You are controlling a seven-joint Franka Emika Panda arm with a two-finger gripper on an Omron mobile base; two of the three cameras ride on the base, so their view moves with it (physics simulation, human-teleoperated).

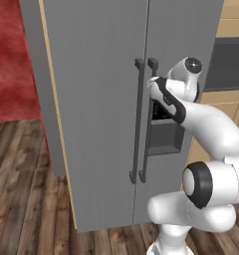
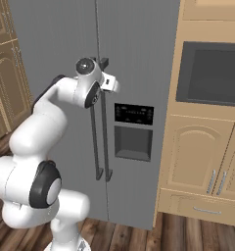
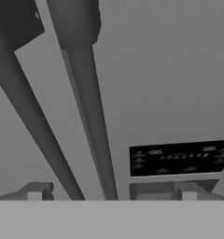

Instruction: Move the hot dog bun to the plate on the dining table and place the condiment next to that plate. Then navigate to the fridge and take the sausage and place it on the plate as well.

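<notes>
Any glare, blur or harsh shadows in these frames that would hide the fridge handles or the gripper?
Left base view: even flat light, fridge handles sharp, no glare. Right base view: same soft light, dispenser panel legible. Hand view: handles loom close and foreshortened, edges soft, panel markings smeared; gripper fingertips dim but distinguishable, jaws open.

From my left base view, the fridge (image 1: 101, 114) runs past the frame's top edge, and my own arm covers the right part of its dark dispenser panel (image 1: 164, 134) at center right. In the hand view, both bar handles (image 3: 88, 116) are cut off at top and bottom, and the panel's markings blur beyond reading at lower right.
</notes>
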